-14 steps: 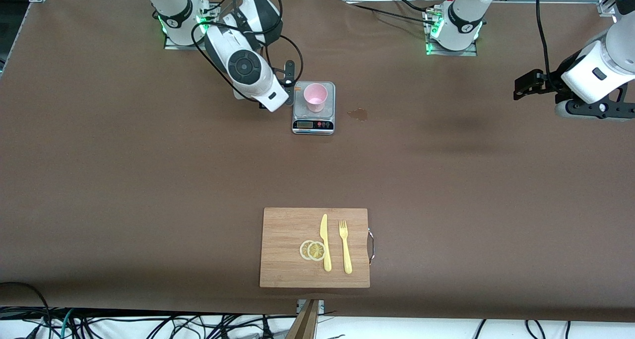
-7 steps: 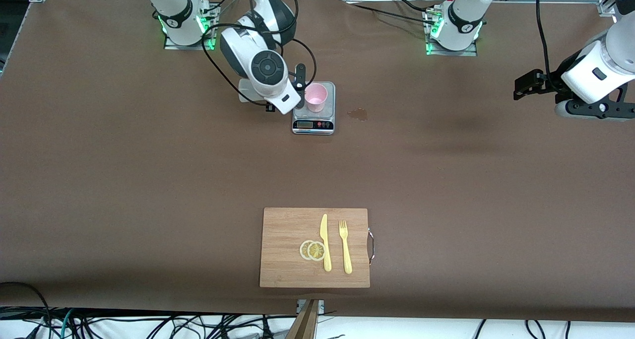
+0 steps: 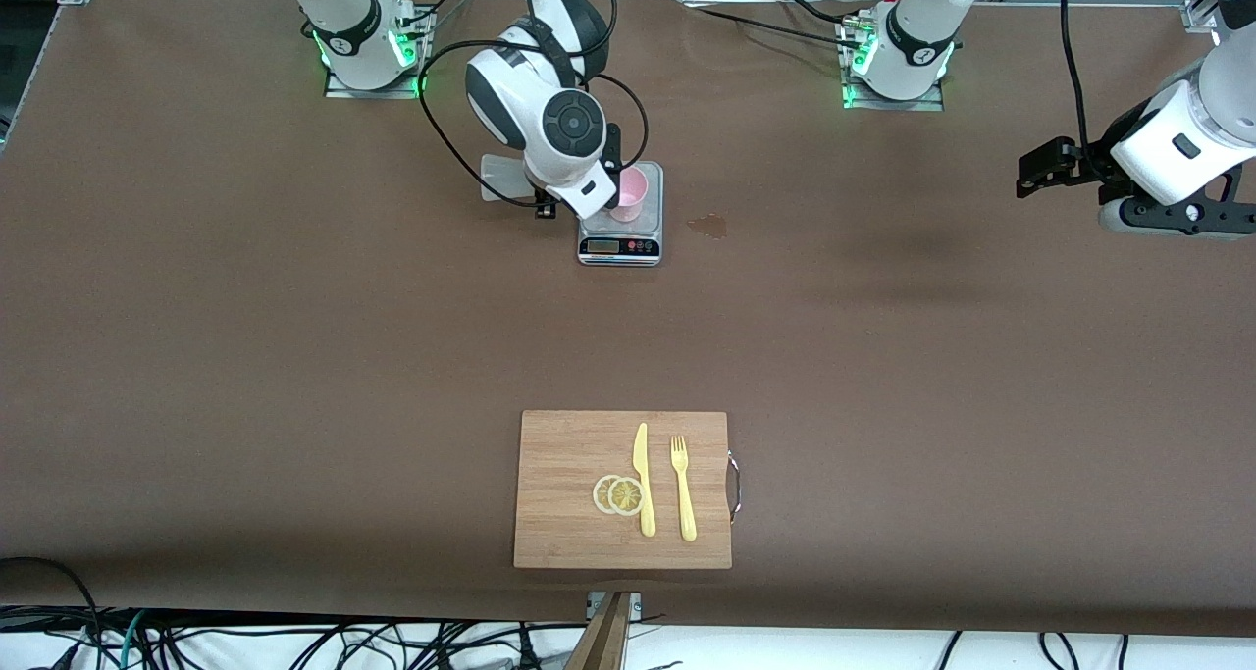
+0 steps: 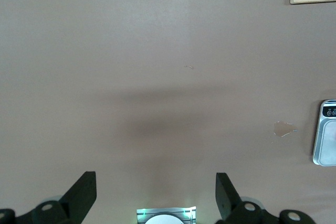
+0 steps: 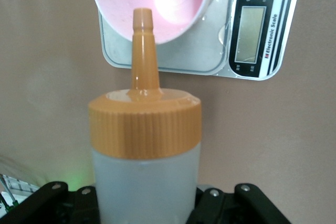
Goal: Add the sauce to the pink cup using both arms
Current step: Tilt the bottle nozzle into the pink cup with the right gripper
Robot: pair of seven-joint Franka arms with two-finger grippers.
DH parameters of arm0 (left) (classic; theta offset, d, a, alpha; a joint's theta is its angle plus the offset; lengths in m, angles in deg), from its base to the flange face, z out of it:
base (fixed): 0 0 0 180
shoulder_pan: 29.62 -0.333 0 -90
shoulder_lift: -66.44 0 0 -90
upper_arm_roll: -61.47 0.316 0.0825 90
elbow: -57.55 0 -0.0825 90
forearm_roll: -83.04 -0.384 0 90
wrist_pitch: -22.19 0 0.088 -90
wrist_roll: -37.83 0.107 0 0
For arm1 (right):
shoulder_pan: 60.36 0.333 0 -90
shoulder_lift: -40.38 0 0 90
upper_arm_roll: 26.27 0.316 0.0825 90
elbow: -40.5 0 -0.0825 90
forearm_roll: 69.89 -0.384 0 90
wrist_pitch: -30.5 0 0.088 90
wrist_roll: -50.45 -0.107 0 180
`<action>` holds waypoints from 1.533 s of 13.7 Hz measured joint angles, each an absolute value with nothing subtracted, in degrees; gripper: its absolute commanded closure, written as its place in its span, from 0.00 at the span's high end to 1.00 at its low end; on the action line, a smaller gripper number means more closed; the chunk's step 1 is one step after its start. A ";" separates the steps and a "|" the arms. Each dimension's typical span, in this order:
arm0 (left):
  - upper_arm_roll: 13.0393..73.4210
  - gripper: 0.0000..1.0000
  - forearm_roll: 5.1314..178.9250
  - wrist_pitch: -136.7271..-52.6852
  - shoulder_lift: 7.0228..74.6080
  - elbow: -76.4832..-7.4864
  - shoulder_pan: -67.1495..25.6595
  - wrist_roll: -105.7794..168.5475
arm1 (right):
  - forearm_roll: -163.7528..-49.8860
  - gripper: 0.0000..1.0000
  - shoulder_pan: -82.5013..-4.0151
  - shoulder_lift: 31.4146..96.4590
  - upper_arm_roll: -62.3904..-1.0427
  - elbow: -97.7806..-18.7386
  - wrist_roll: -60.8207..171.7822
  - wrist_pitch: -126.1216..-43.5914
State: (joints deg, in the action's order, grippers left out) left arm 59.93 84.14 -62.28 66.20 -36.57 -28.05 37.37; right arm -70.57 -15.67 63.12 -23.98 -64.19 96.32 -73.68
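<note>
the sauce bottle (image 5: 144, 145) sat clamped in the right gripper (image 5: 147, 203), its jaws closed on the translucent body below the orange cap, its long axis running from the gripper out through the thin nozzle (image 5: 143, 51). in the right wrist view the nozzle tip lay just at the rim of the pink cup (image 5: 157, 3), pointing toward its mouth but seemingly not yet fully over the hollow; that was the relation the pour hung on, since the bottle probably needed to go a touch further over the cup and tip nozzle-down before any squeeze. the cup stood on the scale (image 5: 252, 30), whose platform showed wet smears beside it. in the front view the right gripper (image 3: 574, 194) hung over the scale's edge toward the right arm's end of the table, and its wrist hid part of the cup (image 3: 633, 191). a small spill (image 3: 708, 225) marked the table beside the scale (image 3: 620, 246), toward the left arm's end. the left gripper (image 3: 1040, 172) waited over bare table well apart from the cup, its fingers (image 4: 84, 195) spread wide and empty, so the right arm was plainly the nearer one. a cutting board (image 3: 569, 435) with a knife (image 3: 643, 479), a fork (image 3: 683, 489) and lemon slices (image 3: 618, 494) lay much nearer the front camera.
</note>
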 measured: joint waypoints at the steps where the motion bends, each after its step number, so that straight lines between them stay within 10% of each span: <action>1: 59.93 1.00 84.14 -62.28 66.20 -36.57 -28.04 37.37 | -69.94 0.14 -15.29 63.40 -23.98 -63.81 95.93 -73.23; 21: 59.93 1.00 84.14 -62.28 66.20 -36.57 -28.04 37.37 | -61.64 0.18 -12.27 69.27 -24.04 -53.14 89.22 -62.14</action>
State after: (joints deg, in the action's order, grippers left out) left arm 59.93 84.14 -62.28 66.20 -36.57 -28.04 37.37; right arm -61.64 -12.27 69.27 -24.04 -53.14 89.22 -62.14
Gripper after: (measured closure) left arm 0.000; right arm 0.802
